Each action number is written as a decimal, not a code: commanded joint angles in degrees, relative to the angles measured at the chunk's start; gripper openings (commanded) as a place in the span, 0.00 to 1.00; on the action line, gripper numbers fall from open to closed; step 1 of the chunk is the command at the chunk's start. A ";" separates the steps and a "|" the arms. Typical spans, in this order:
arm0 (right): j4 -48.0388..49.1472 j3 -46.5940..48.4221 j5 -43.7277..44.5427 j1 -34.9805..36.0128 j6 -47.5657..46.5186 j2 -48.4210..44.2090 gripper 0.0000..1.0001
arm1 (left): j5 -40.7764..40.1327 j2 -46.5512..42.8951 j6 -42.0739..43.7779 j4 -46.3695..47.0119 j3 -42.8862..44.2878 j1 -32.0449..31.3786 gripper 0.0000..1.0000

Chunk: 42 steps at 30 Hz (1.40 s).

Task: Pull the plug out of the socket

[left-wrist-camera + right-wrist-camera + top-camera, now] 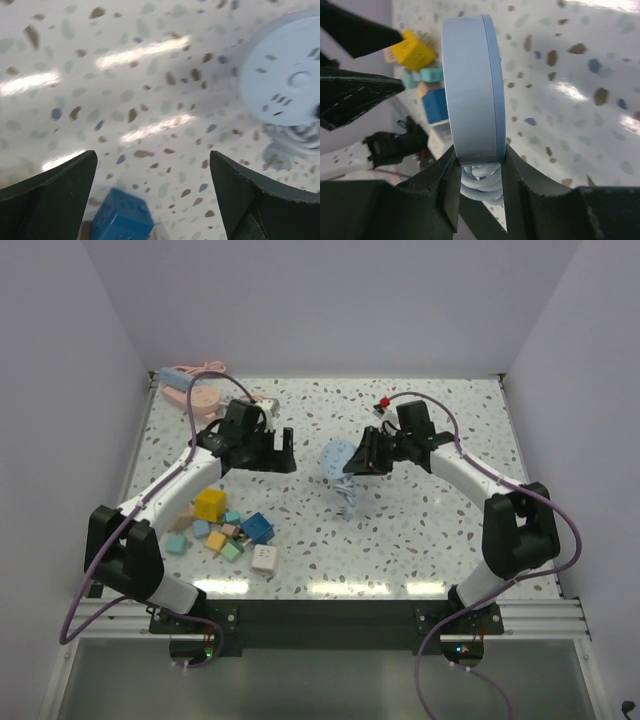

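Observation:
The socket (336,458) is a round light-blue disc, held up on edge above the table. My right gripper (354,462) is shut on its rim; in the right wrist view the two fingers clamp the socket (470,85) at its lower edge, the gripper (477,160) just over a coil of light-blue cable (480,182). The coil (345,502) hangs down to the table. My left gripper (283,452) stands wide open to the left of the socket, apart from it. Its wrist view shows the slotted face of the socket (287,80) at upper right and nothing between the open gripper (152,165). I cannot make out the plug.
A cluster of coloured blocks (225,528) lies front left, with a yellow block (210,504), a blue block (122,220) and a white block (264,559). Pink objects (192,390) sit at the back left corner. A small red item (381,405) lies behind the right arm.

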 commanded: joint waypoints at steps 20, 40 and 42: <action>15.46 1.76 -34.04 2.75 2.92 -4.09 0.00 | 59.62 1.85 -14.66 49.03 -8.04 3.60 0.67; -3.43 6.95 -10.66 1.52 -4.02 -4.88 0.99 | 22.11 10.19 -10.61 30.39 5.92 24.77 0.00; -4.23 6.86 -8.73 1.52 -4.64 -5.49 0.99 | 17.47 13.18 -12.72 32.58 8.73 27.23 0.00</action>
